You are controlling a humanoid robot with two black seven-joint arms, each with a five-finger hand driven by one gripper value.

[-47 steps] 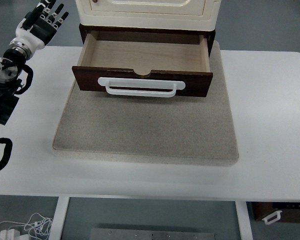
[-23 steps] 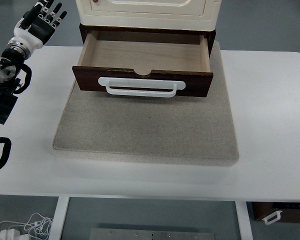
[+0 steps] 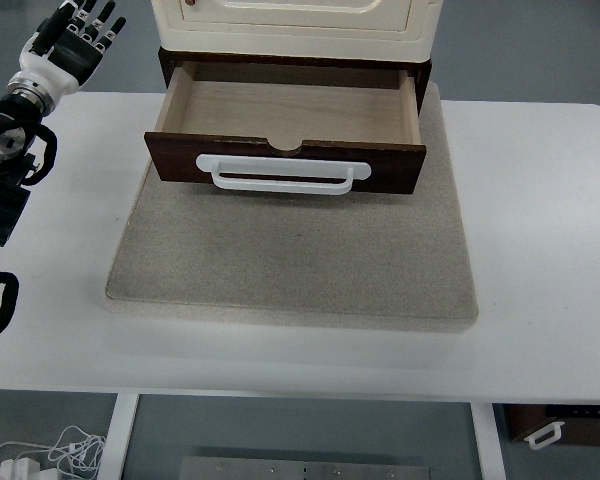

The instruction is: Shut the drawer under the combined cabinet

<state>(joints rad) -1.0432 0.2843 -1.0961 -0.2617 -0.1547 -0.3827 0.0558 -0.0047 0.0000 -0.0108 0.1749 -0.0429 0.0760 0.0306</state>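
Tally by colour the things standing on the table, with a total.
Brown: 1, the open drawer
White: 1, the drawer's handle
Cream: 1, the cabinet above the drawer
Grey: 1, the stone slab under them
Total: 4
The left hand hangs apart at the far left corner.

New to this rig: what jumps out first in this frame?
The dark wooden drawer stands pulled out and empty under the cream cabinet at top centre, its white handle facing the camera. Both sit on a grey stone-like slab on the white table. The left hand hovers at the top-left corner, fingers spread, well away from the drawer.
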